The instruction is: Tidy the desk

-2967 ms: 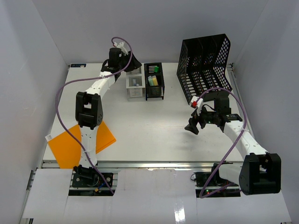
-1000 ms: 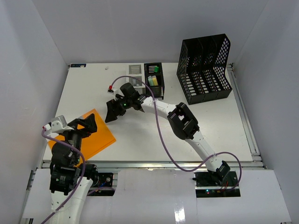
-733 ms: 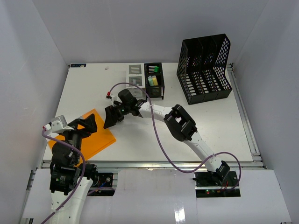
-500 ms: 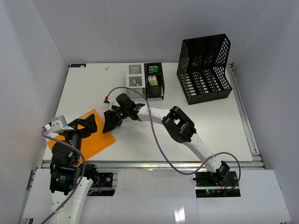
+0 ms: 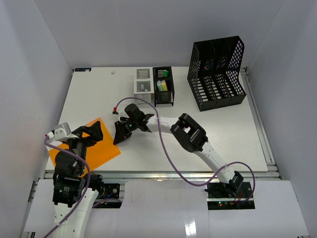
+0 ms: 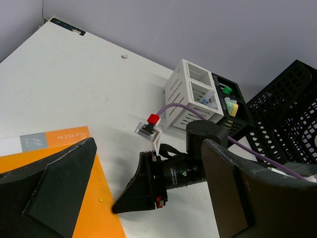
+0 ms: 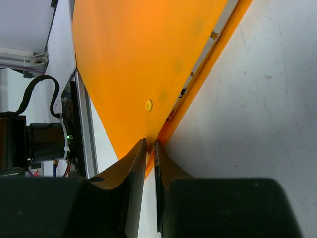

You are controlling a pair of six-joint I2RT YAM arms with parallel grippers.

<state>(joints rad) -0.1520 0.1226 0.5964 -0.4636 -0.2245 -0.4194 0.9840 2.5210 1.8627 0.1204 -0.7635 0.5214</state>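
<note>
Two robot arms reach over the desk (image 5: pixel 223 134), a white tabletop walled in white; the right gripper (image 5: pixel 120 135), stretched across to the left side, has its jaws pinched almost together on the corner of an orange folder (image 5: pixel 106 148) lying flat near the front left; the left gripper (image 5: pixel 91 133) hangs wide open above the folder, holding nothing; a white organizer (image 5: pixel 142 85), a black pen tray (image 5: pixel 163 87) and a black mesh file holder (image 5: pixel 216 72) stand along the back.

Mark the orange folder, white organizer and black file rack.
orange folder (image 5: pixel 109 148), top view, bare right part
white organizer (image 6: pixel 175 94), left wrist view, side wall
black file rack (image 5: pixel 218 87), top view, front wall
</note>
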